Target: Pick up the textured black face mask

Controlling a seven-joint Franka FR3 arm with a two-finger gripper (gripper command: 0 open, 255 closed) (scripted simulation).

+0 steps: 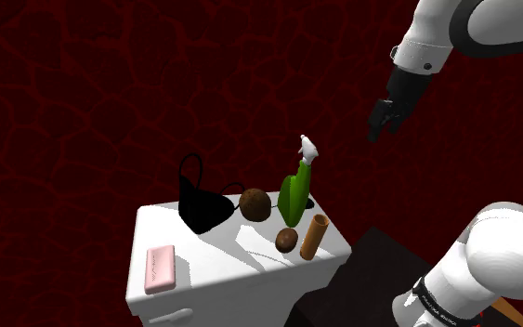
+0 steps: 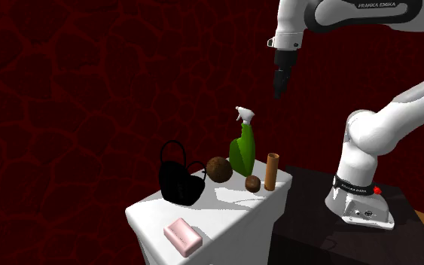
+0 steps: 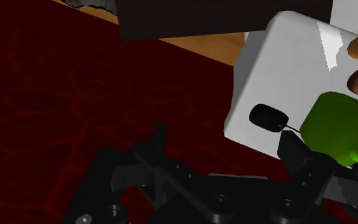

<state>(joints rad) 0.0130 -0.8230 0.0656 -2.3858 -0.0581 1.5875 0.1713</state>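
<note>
Several items stand on the white bench (image 1: 241,265). The black face mask (image 1: 202,210) sits at the bench's far corner toward the shoulder view's left, one ear loop standing upright, just beside a large brown ball (image 1: 254,203). A green spray bottle (image 1: 294,195), a smaller brown ball (image 1: 286,240), a brown cylinder (image 1: 314,237) and a pink block (image 1: 161,268) share the surface. The gripper (image 1: 377,127) hangs high above, well apart from the mask, toward the shoulder view's right, jaws apart and empty.
</note>
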